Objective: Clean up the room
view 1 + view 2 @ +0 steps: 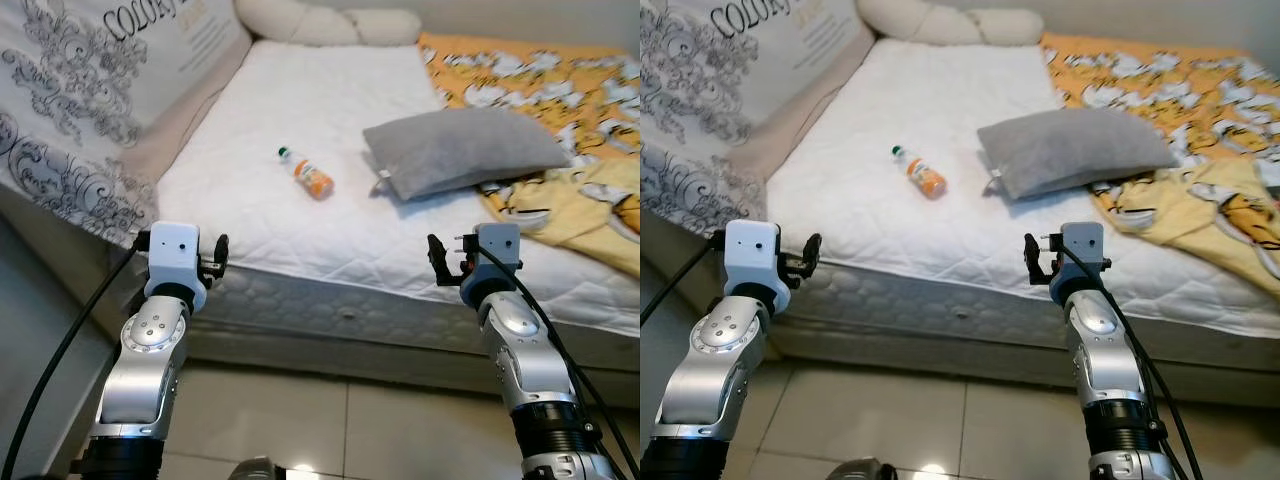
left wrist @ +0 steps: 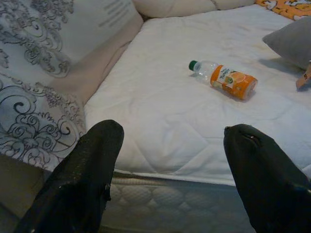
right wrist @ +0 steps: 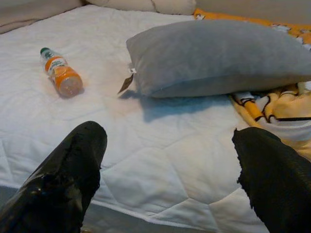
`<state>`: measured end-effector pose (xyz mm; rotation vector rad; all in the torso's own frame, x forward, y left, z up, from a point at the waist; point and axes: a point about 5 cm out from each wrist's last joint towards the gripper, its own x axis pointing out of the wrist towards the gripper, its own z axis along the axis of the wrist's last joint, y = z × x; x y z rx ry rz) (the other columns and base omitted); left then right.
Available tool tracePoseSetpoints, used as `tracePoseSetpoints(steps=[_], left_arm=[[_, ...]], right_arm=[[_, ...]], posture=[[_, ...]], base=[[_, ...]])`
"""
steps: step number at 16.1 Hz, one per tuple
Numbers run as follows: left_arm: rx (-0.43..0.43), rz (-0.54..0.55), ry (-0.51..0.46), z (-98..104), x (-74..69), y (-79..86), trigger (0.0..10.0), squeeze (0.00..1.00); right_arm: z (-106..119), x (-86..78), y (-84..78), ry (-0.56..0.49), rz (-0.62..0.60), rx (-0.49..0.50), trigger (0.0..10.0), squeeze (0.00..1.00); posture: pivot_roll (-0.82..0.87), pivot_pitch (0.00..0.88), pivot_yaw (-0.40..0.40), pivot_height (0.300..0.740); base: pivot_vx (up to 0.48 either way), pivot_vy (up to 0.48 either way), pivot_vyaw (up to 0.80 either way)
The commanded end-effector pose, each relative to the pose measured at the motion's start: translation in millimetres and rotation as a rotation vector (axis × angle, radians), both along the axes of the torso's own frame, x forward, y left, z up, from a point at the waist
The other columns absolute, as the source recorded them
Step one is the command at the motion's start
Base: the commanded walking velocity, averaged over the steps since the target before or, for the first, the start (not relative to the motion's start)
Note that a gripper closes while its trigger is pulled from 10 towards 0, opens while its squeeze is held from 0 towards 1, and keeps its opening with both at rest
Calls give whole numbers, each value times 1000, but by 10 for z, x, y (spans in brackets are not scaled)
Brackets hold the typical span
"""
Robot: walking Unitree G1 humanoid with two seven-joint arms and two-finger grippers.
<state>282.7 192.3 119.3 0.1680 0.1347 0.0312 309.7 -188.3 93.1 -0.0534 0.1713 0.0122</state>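
White quilted mattress [image 1: 300,130]; orange juice bottle [image 1: 307,173] with green cap; plain grey pillow [image 1: 465,150]; yellow-orange blanket [image 1: 560,90] with white and black cartoon print; white cover [image 1: 90,90] with grey scrollwork; black gripper fingers [image 2: 85,179]

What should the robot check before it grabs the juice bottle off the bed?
1. Orange juice bottle in sight, lying on its side on the white mattress: ok.
2. Bottle cap on: ok, green cap shows.
3. Left gripper open and holding nothing: ok.
4. Right gripper open and holding nothing: ok.
5. Nothing lying between the grippers and the bottle: ok; the grey pillow sits apart, beside it.
6. Bottle within reach from here: cannot tell; both grippers hover at the bed's near edge.
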Motion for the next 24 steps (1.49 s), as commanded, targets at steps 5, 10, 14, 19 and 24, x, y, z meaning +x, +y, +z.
tracePoseSetpoints(steps=[5,10,14,19,24], left_arm=[[-12,9,-7,12,12,4,10000,0],[-16,11,-7,1,3,-3,10000,0],[-18,9,-10,5,6,-5,10000,0],[-20,1,-12,5,6,-15,10000,0],[-21,5,-12,1,3,-1,10000,0]], right_arm=[[2,5,6,6,13,-18,10000,0],[-18,-11,-5,15,21,-33,10000,0],[-31,-18,-12,18,16,-33,10000,0],[-31,-23,-3,13,29,-33,10000,0],[-48,-27,-24,18,1,-28,10000,0]], posture=[[21,0,-15,740],[22,0,-18,740],[25,0,-21,740],[28,0,-23,740],[25,0,-22,740]], base=[[289,0,0],[308,0,0],[311,0,0],[331,0,104],[355,0,640]])
